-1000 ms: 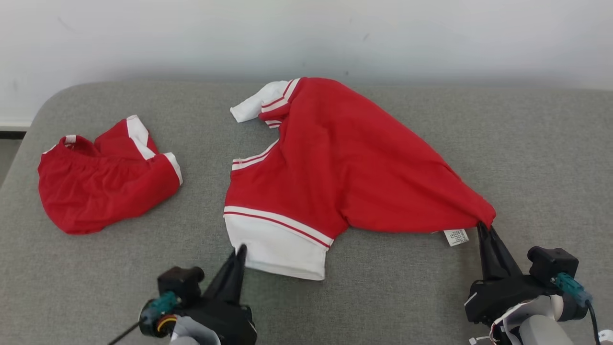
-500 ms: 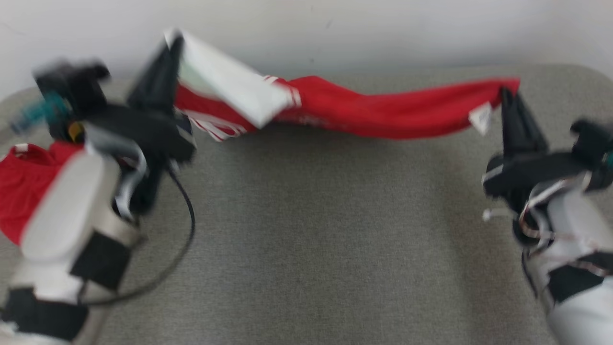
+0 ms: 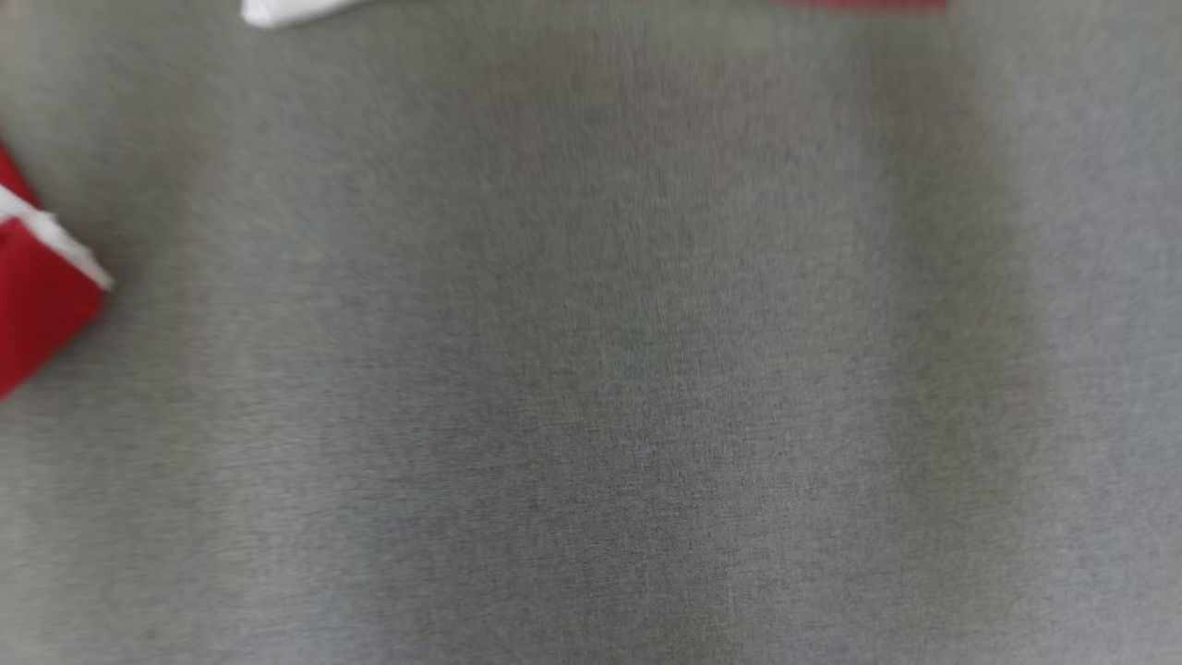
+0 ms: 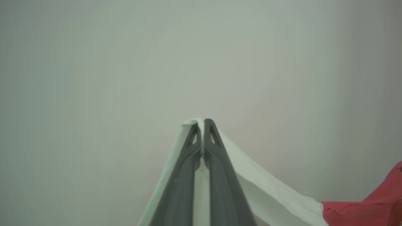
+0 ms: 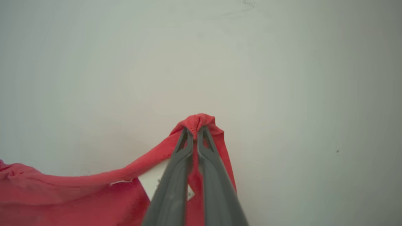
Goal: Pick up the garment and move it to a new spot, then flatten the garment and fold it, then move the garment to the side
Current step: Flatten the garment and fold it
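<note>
The garment is a red top with white sleeves and trim, held up in the air between both grippers against a pale wall. In the left wrist view my left gripper (image 4: 203,121) is shut on the garment's white cloth (image 4: 267,191), which drapes down to the right into red. In the right wrist view my right gripper (image 5: 196,128) is shut on a bunched red corner of the garment (image 5: 62,194), which sags away to the left. In the blurred head view, a white tip (image 3: 286,9) and a red strip (image 3: 859,4) of the garment hang at the top edge.
The grey padded surface (image 3: 591,369) spreads below in the head view. A second red piece of clothing with a white band (image 3: 37,296) lies at its left edge. A pale wall stands behind the raised cloth in both wrist views.
Both grippers have lifted the garment off the grey surface and stretched it between them, rising past the top of the head view. The head camera has also shifted and blurred.
</note>
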### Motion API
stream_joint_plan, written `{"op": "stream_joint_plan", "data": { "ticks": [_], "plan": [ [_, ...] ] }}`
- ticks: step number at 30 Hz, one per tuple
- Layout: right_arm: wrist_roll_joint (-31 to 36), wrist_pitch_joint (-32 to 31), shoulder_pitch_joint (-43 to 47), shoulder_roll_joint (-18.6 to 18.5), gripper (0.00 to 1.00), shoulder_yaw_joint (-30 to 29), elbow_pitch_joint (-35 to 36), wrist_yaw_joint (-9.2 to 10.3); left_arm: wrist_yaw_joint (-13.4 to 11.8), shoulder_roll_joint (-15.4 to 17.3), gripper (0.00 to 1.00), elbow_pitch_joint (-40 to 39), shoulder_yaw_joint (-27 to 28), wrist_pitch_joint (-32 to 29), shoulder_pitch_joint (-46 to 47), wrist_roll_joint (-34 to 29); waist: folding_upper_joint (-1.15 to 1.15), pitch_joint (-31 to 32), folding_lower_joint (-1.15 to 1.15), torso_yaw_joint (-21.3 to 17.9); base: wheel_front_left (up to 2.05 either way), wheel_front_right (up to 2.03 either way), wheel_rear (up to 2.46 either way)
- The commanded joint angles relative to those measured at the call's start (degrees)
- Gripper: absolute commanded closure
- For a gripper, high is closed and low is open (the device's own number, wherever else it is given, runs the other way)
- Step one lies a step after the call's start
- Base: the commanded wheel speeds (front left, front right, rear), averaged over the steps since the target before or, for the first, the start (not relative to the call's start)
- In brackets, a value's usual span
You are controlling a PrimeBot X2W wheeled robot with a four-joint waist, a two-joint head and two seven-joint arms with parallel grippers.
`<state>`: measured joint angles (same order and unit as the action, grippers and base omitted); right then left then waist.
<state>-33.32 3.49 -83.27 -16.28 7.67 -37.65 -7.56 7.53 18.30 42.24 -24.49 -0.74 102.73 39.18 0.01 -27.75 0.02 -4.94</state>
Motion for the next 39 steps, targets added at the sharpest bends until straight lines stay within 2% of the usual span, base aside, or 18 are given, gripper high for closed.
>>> {"op": "stream_joint_plan", "data": {
  "ticks": [1, 5, 9, 18, 31, 39],
  "plan": [
    [0.9, -0.3, -3.9, -0.3, 1.0, 0.1, -1.6, 0.15, -0.1, -0.2, 1.0, 1.7, -0.4, 0.1, 3.2, -0.5, -0.01, -10.4, -0.02, -3.3, 0.0, 0.0, 0.0],
    [1.6, -0.7, -13.5, -0.2, 1.0, -0.9, -6.6, 0.15, -0.1, -0.8, 1.0, 6.3, -1.8, 0.9, 11.8, -1.8, -0.01, -12.8, -0.02, -3.3, 0.0, 0.0, 0.0],
    [2.3, -0.7, -19.5, 0.1, 1.0, -1.8, -10.7, 0.15, -0.1, -1.6, 1.0, 9.5, -1.8, 1.8, 17.1, -1.6, -0.01, -13.7, -0.02, -3.1, 0.0, 0.0, 0.0],
    [5.4, 1.6, -29.1, 0.1, 1.0, -2.7, -19.8, 0.15, -0.1, -3.8, 1.0, 16.6, -5.4, 3.4, 26.7, -2.6, -0.01, -14.8, -0.02, -2.1, 0.0, 0.0, 0.0],
    [8.7, 5.1, -34.0, 1.5, 1.0, -3.9, -27.7, 0.15, -0.1, -5.7, 1.0, 21.5, -9.2, 5.6, 31.1, -0.8, -0.01, -14.4, -0.02, -2.6, 0.0, 0.0, 0.0],
    [9.9, 6.0, -33.1, 1.8, 1.0, -3.2, -29.5, 0.15, -0.1, -5.0, 1.0, 22.2, -11.4, 6.1, 28.6, 2.1, -0.01, -15.2, -0.02, -2.3, 0.0, 0.0, 0.0]
  ]
}}
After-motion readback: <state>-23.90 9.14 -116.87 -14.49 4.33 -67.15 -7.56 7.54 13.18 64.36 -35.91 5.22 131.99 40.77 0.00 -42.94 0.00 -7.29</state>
